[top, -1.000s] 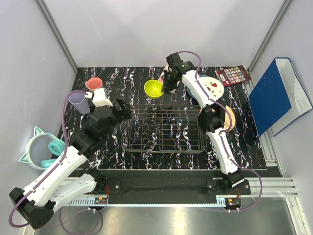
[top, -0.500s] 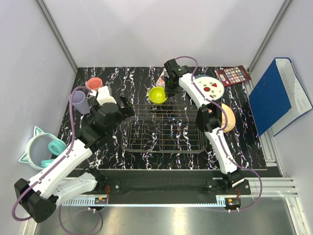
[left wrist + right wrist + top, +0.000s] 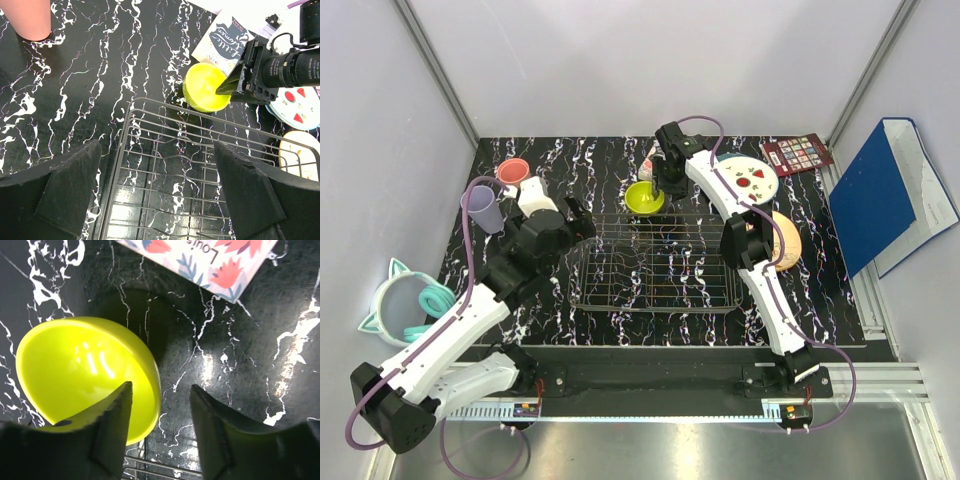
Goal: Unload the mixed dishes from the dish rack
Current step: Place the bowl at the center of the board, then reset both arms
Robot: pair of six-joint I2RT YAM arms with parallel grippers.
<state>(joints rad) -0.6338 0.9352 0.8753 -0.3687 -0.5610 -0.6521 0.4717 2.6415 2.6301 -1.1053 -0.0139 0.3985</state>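
Yellow-green bowl [image 3: 75,375] | on black marbled worktop [image 3: 580,160] beside dark wire dish rack [image 3: 650,270] | right gripper [image 3: 160,395] parted astride rim | left gripper [image 3: 156,150] spread wide | floral card [image 3: 225,37]: "Little Women"

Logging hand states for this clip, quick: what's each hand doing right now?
Left hand: open, holding nothing.
Right hand: open, fingers astride the yellow-green bowl rim, not clamping it.

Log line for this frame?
bowl: on table behind rack | right claw: open, straddling bowl rim | left claw: open, empty, by rack
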